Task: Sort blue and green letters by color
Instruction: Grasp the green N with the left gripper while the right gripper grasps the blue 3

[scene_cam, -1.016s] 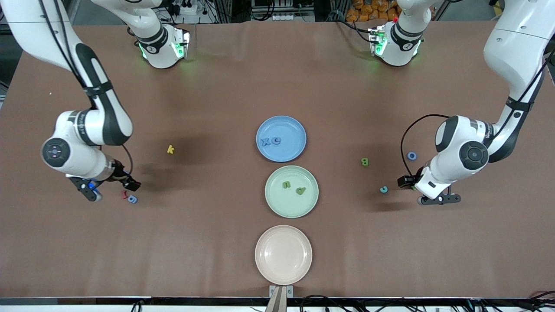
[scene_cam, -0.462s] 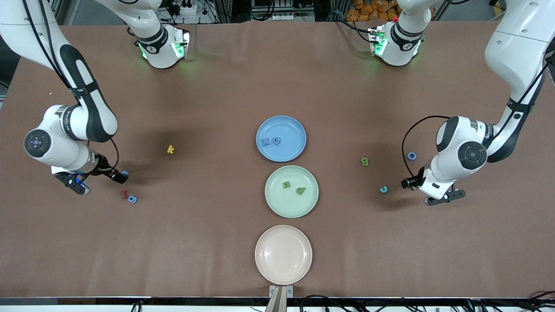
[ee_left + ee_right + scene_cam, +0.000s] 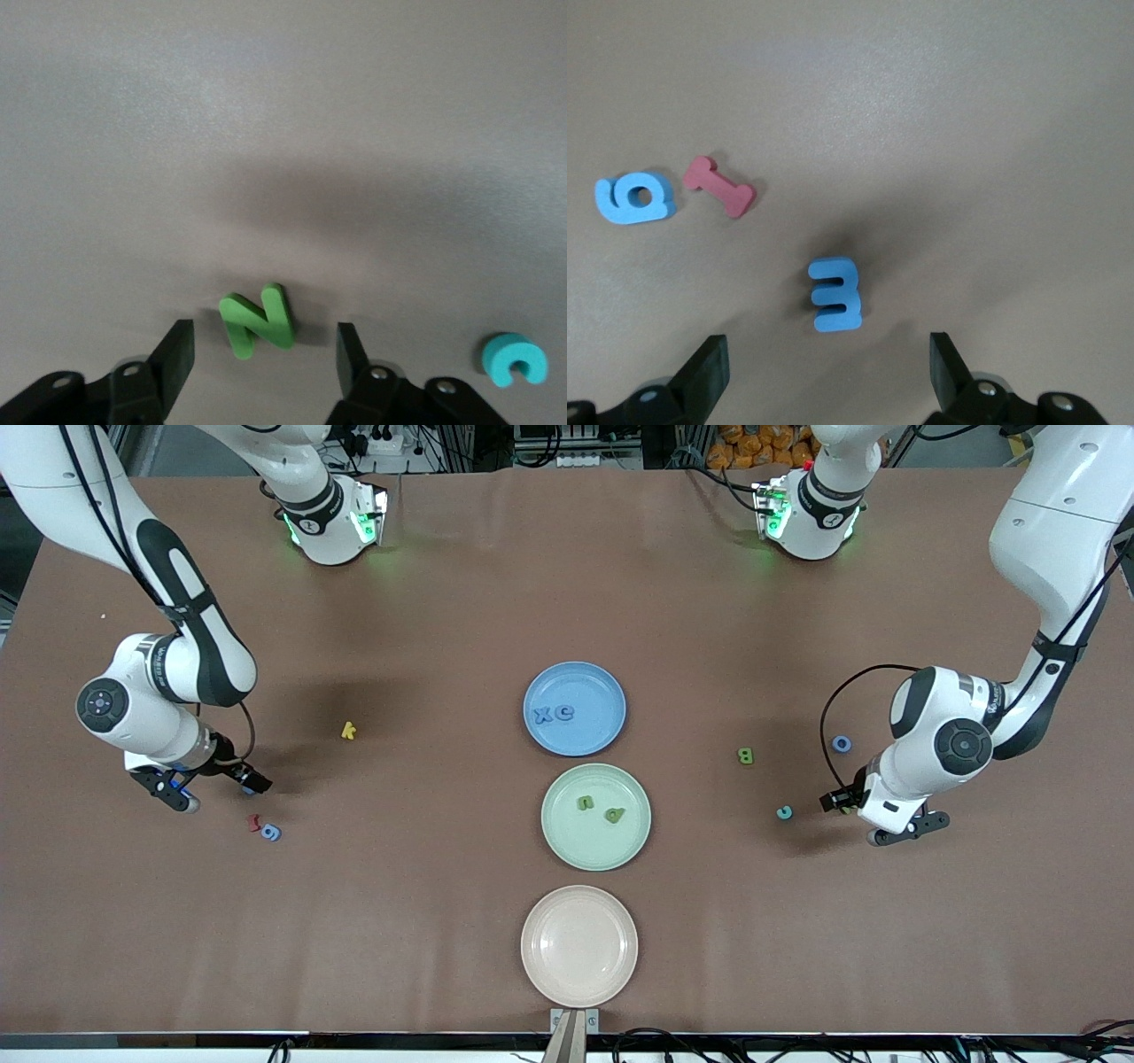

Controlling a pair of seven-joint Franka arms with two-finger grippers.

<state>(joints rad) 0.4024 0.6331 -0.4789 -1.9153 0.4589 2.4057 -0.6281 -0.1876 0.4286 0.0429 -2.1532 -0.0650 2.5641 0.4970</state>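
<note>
We find the left gripper spread around a green N, not yet grasping; right gripper released, poised above a blue E near the red piece.

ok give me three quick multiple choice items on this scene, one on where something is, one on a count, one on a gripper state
1. Where does the green N lie?
A. in the green plate
B. on the table between the left gripper's fingers
C. in the pink plate

2. How many letters lie in the blue plate?
A. none
B. two
C. four

3. How does the right gripper stand?
A. open over the blue E
B. shut on the blue E
C. shut on the red piece

Answers:
1 B, the left wrist view shows it on bare table between the fingers.
2 B, two blue letters show there.
3 A, fingers spread wide, the E flat on the table.
</note>
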